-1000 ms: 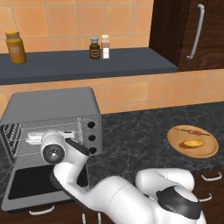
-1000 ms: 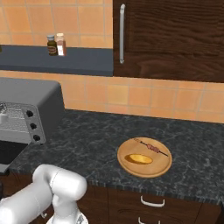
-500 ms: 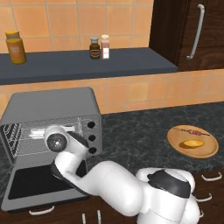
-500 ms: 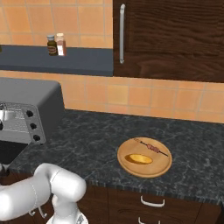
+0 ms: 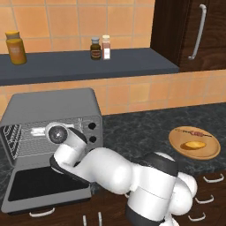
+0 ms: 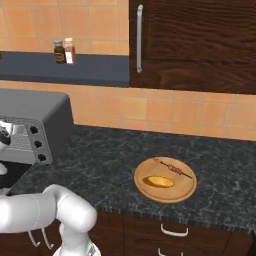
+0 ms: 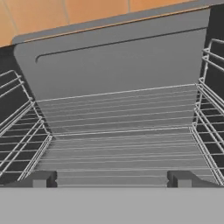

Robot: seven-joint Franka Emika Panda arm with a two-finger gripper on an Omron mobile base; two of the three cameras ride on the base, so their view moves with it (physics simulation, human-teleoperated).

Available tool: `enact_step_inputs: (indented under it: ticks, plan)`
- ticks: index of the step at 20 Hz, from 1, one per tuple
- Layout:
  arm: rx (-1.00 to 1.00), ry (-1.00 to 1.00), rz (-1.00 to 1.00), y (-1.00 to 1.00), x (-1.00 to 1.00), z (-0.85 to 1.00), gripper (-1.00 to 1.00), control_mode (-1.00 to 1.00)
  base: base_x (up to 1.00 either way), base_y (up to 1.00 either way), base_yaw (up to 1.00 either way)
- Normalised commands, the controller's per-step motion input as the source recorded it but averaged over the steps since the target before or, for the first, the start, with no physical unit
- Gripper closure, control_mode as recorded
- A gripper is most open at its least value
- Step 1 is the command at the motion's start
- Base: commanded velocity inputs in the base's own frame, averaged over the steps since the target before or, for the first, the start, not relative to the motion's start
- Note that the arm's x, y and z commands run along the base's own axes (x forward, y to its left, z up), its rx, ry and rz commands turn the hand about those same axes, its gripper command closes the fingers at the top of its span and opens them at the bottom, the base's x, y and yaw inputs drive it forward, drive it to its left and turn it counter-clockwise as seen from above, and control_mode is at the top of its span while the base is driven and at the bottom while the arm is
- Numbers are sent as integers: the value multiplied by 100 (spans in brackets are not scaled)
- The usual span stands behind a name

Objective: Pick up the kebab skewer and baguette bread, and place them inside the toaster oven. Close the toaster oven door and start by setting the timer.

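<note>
Empty gripper (image 7: pixel 109 178) at the mouth of the open toaster oven (image 5: pixel 53 108).
Its 2 fingers are spread wide, holding nothing, with the wire rack (image 7: pixel 118 144) just ahead. The kebab skewer (image 6: pixel 172 169) and baguette bread (image 6: pixel 158 181) lie on the wooden plate (image 6: pixel 187 190), well off to the hand's right. Risk: swinging out low, the arm may catch the lowered toaster oven door (image 5: pixel 39 187) beneath it.

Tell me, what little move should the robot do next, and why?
Probably pull the hand back out of the grey metal toaster oven and swing toward the round wooden plate. Its dark fingers are spread open with nothing between them, the drop-down door lies open, and the thin meat skewer and golden oval bread sit on that plate.
</note>
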Motion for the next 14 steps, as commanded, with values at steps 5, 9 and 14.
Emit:
enact_step_inputs:
  ticks: [5, 9, 14]
  plan:
    - [-1, 0, 0, 4, 21, -33, -100, -100, 0, 0, 0]
    - [0, 0, 0, 1, 16, -1, -100, -100, 0, 0, 0]
    - [0, 2, 0, 0, 6, -15, -100, -100, 0, 0, 0]
